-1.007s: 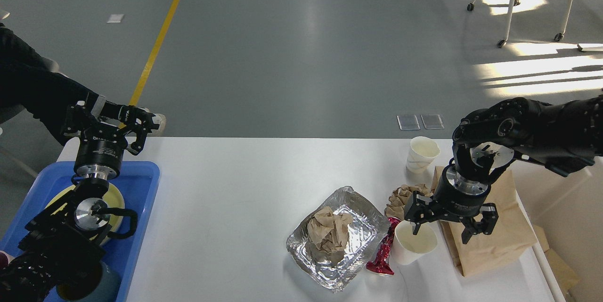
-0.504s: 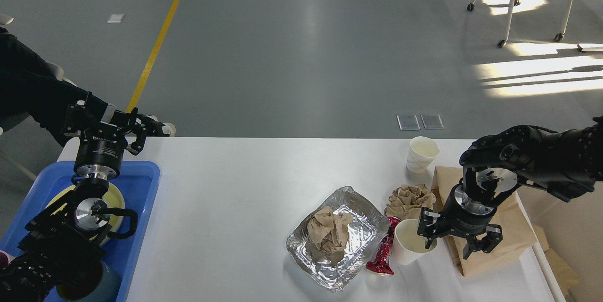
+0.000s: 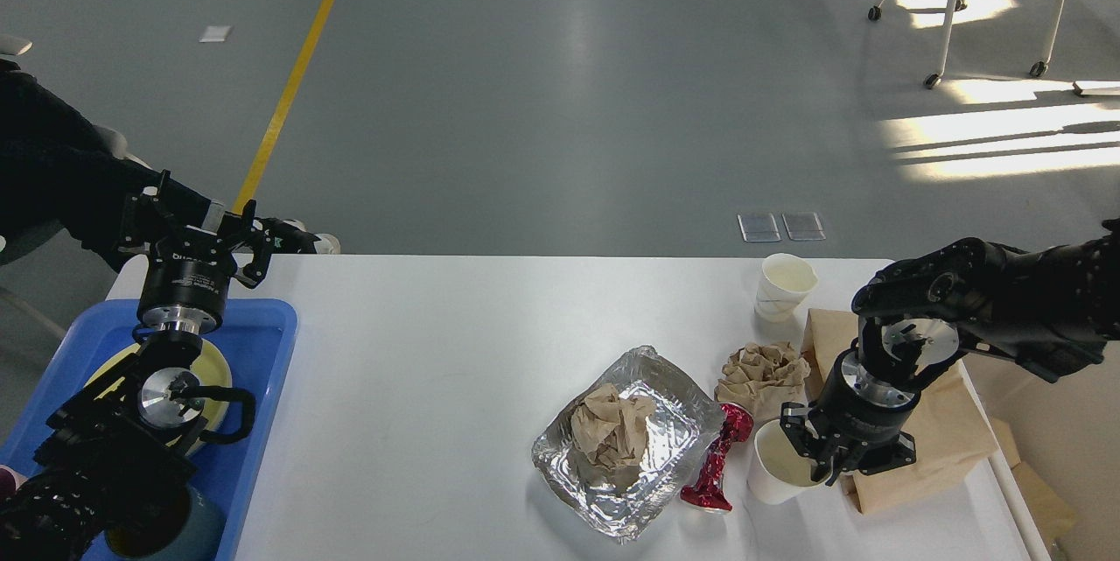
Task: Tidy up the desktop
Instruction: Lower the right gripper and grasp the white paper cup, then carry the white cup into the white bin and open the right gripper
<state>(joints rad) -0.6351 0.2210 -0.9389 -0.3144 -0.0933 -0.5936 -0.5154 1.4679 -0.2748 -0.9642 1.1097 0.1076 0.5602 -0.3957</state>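
The white desktop [image 3: 455,386] carries litter on its right half. My right gripper [image 3: 821,466] points down, shut on the right rim of a white paper cup [image 3: 768,480] that leans slightly. Left of that cup lie a crumpled red wrapper [image 3: 717,465] and a foil tray [image 3: 674,421] holding a brown paper wad [image 3: 611,434]. A second brown wad [image 3: 763,373] and another paper cup [image 3: 785,285] sit behind. My left gripper [image 3: 252,243] hangs open and empty over the table's far left corner.
A brown paper bag [image 3: 945,430] lies flat under my right wrist near the table's right edge. A blue tray [image 3: 262,386] at the left holds a yellow plate [image 3: 214,368] and a teal mug [image 3: 188,535]. A person's dark leg is behind the left gripper.
My right gripper came down and toward me, then shut on the paper cup's rim; the cup shifted slightly right and toward me. The left arm stayed almost still.
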